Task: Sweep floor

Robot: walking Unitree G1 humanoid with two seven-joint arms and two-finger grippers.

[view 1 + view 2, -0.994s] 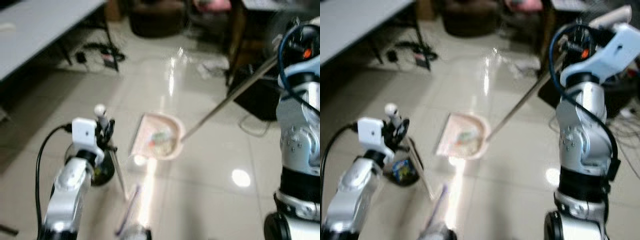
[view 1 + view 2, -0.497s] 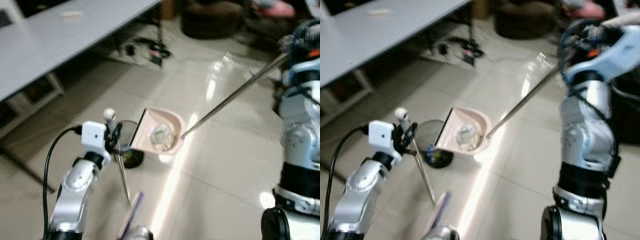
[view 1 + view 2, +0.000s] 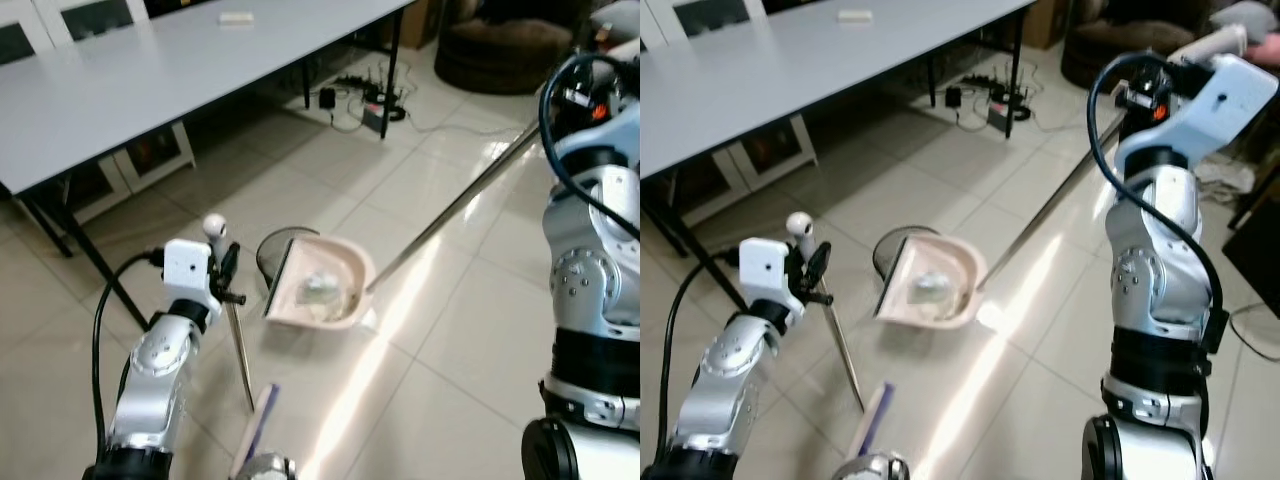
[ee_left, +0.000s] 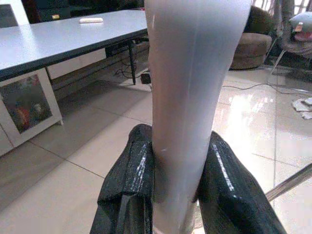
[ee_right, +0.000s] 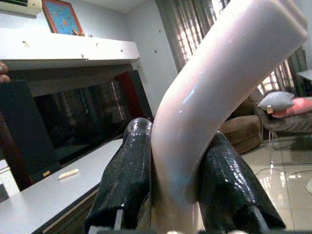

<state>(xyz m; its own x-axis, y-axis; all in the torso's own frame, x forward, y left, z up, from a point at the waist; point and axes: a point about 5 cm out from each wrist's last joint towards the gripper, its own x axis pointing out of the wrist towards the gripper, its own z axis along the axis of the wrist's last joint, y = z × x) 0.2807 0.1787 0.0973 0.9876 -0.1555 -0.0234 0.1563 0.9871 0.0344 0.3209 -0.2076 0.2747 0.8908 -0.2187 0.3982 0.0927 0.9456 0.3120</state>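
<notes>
Left gripper (image 4: 175, 195) raised, jaws clamped on broom handle (image 4: 192, 97). Right gripper (image 5: 175, 195) high at 2 o'clock, clamped on dustpan handle (image 5: 214, 97). Dustpan (image 3: 320, 290) near bench (image 3: 150, 80) edge.

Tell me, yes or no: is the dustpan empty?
No, the pink dustpan holds a small pile of pale debris in its middle.

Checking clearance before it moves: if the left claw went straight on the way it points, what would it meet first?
Probably nothing near: past the broom handle it grips, open floor, then likely the brown pouf; depth is unclear.
</notes>
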